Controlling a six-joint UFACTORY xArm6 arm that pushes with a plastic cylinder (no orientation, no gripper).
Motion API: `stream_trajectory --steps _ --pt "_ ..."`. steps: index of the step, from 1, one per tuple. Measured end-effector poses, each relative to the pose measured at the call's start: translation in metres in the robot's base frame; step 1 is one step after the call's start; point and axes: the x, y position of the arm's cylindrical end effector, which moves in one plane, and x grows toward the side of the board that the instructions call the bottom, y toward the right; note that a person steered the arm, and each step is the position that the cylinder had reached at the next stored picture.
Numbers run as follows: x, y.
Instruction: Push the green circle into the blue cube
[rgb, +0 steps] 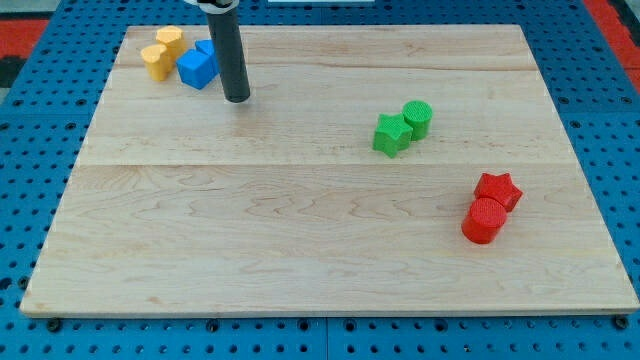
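The green circle stands right of the board's middle, touching a green star at its lower left. The blue cube sits near the view's top left, with a second blue block partly hidden behind it and the rod. My tip rests on the board just right of and slightly below the blue cube, far to the left of the green circle.
Two yellow blocks sit left of the blue cube at the top left corner. A red star and a red cylinder sit together at the lower right. The wooden board lies on a blue pegboard.
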Motion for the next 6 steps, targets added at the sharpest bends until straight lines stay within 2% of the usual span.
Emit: stream_trajectory --steps 1,2,3,4,5,6 --pt "0.001 0.053" --pt "-0.009 0.156" --pt "0.0 0.276" --pt "0.035 0.301" --pt "0.05 0.3" --pt "0.049 0.27"
